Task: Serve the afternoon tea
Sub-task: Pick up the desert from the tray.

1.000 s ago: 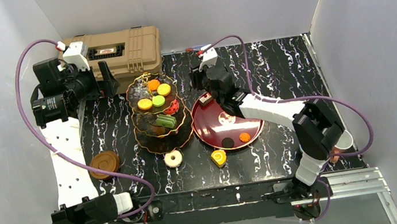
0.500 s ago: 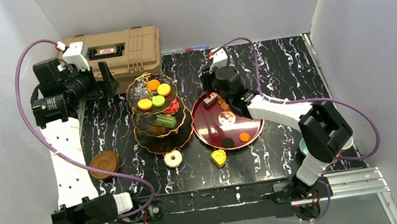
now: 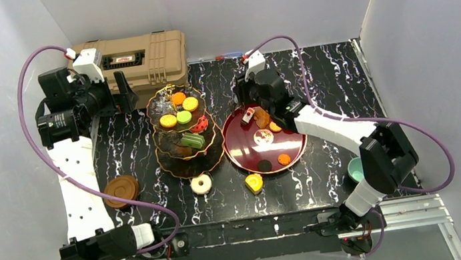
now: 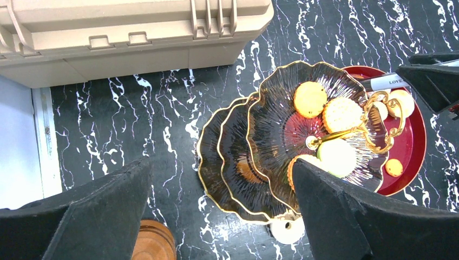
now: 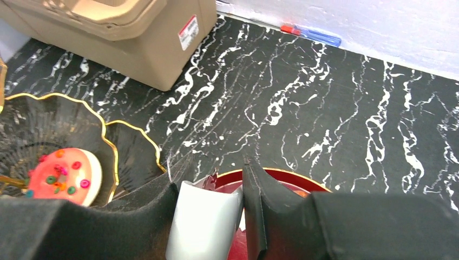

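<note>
The dark three-tier stand with gold rims holds several macarons and a green cake. My right gripper is shut on a small white cake with a red top, held over the far left edge of the red tray. In the right wrist view the white cake sits between the pads, with the tray rim below. My left gripper is open and empty, high beside the stand. A white donut and a yellow cake lie on the table.
The big tan case stands at the back left. Brown saucers are stacked at the front left, and a teal cup sits by the right arm. The red tray holds a black sweet and two orange sweets.
My right gripper has moved a little to the right with the white cake. The right arm's elbow swung right and uncovered the teal cup. The left arm has not moved.
</note>
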Motion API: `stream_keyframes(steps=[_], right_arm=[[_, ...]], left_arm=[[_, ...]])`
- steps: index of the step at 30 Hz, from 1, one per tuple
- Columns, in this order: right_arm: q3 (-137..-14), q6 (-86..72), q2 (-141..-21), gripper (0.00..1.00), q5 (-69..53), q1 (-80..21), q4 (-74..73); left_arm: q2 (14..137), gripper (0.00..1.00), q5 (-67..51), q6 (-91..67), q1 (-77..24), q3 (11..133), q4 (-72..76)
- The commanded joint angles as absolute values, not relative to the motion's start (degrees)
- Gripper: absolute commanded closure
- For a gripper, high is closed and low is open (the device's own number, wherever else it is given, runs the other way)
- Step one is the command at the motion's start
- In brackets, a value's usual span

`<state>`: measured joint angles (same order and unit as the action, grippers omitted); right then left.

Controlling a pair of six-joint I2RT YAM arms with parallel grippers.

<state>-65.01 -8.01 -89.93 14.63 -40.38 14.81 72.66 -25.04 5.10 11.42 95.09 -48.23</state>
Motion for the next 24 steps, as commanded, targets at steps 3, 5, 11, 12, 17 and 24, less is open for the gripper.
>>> stream_keyframes(steps=[3, 5, 11, 12, 17, 24], right_arm=[[-71.3, -12.4, -89.0, 0.68, 13.8, -40.3, 15.1], [-72.4, -13.4, -88.2, 0.68, 16.5, -40.3, 13.5], [-74.2, -15.3, -87.3, 0.70, 23.5, -40.3, 6.1], [-73.9, -15.7, -87.1, 0.70, 24.6, -40.4, 5.4], [-72.4, -16.8, -85.5, 0.69, 29.2, -41.1, 4.4], [-70.7, -19.4, -87.1, 0.60, 33.1, -42.5, 6.4]], left_arm=[[71.5, 0.01, -25.7, 5.1, 11.7, 96.0, -49.1], [71.4, 0.01, -25.7, 5.2, 11.7, 95.9, -49.1], [71.5, 0.01, -25.5, 5.2, 11.6, 95.6, -49.1], [71.5, 0.01, -25.8, 5.1, 11.7, 95.6, -49.1], [71.4, 0.01, -26.0, 4.9, 11.7, 95.2, -48.7], [71.5, 0.01, -26.1, 4.9, 11.7, 95.4, -48.7]])
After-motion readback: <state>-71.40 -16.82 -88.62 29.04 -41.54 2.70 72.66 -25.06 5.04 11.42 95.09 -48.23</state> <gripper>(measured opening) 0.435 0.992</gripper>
